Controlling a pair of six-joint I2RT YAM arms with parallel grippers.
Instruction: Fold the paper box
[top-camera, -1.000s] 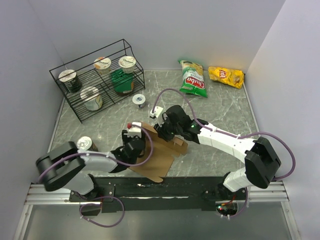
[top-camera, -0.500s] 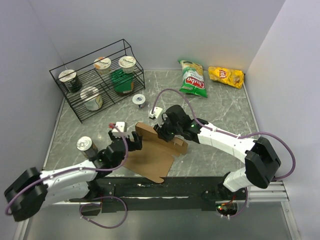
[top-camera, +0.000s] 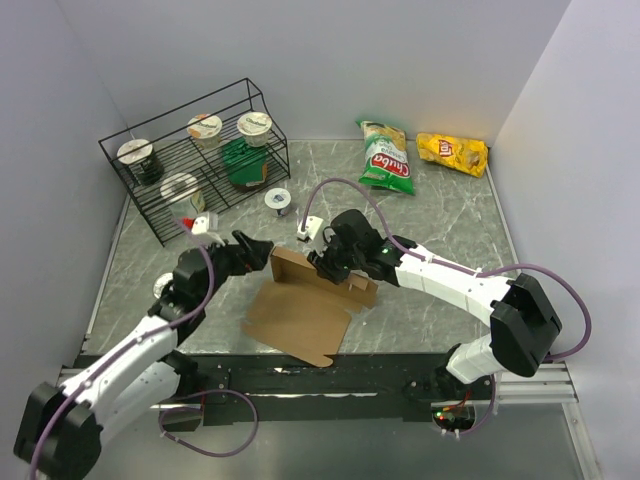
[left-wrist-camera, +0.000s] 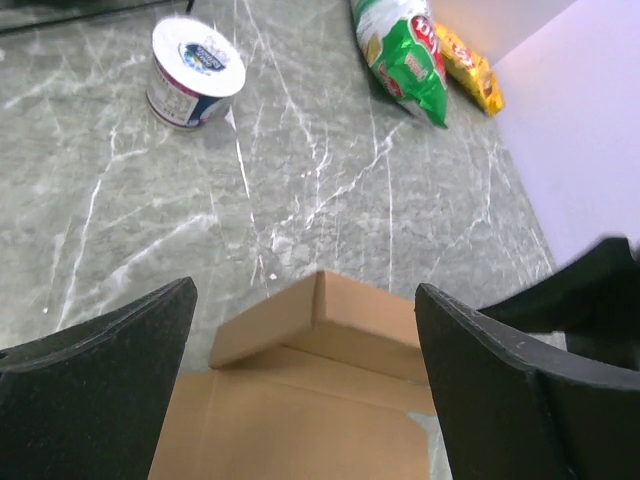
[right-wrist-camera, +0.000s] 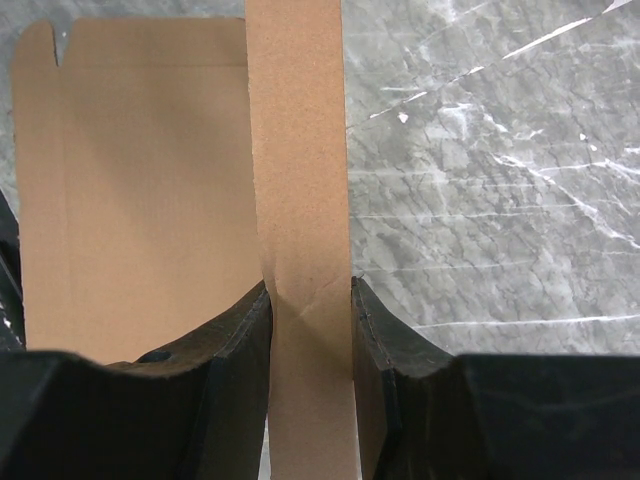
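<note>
One flap (right-wrist-camera: 296, 150) of the paper box (top-camera: 295, 318) is pinched upright by the right claw (right-wrist-camera: 308, 300); the rest is seen flat, unfolded. The left claw (left-wrist-camera: 305, 290) is held wide, empty, just beside it.

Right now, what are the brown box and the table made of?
The paper box looks like plain cardboard: matte brown, grainy, with sharp fold creases. The table looks like polished grey-green marble with white veins, though it could be a printed surface.
</note>
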